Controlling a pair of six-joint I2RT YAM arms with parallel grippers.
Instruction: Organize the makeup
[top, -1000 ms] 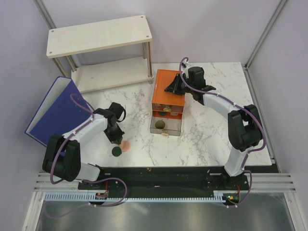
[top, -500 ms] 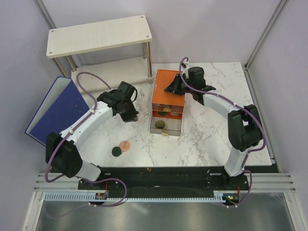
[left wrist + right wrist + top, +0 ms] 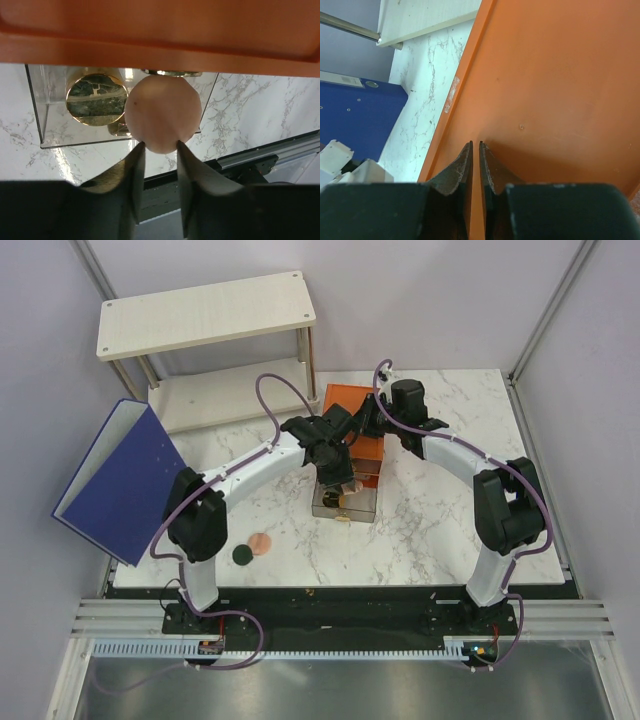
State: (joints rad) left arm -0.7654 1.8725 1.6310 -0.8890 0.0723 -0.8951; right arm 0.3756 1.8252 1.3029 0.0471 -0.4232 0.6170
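My left gripper (image 3: pixel 342 483) is shut on a round peach item (image 3: pixel 162 117) and holds it over the open clear drawer (image 3: pixel 45 125) at the front of the orange drawer box (image 3: pixel 345 405). A gold-rimmed jar with a dark green top (image 3: pixel 96 98) lies in that drawer. A peach disc (image 3: pixel 260 541) and a dark green round compact (image 3: pixel 241 555) lie on the table at the front left. My right gripper (image 3: pixel 362 423) is shut, its tips (image 3: pixel 475 143) resting on the orange box top (image 3: pixel 545 75). The tubes are out of view.
A big blue binder (image 3: pixel 120 480) leans at the left edge of the table. A white two-level shelf (image 3: pixel 205 315) stands at the back left. The marble table (image 3: pixel 440 510) is walled on both sides.
My left arm has swung from the front left of the table, by the peach disc, across to the drawer box with the peach item. The blue binder has not shifted. The right arm has not moved.
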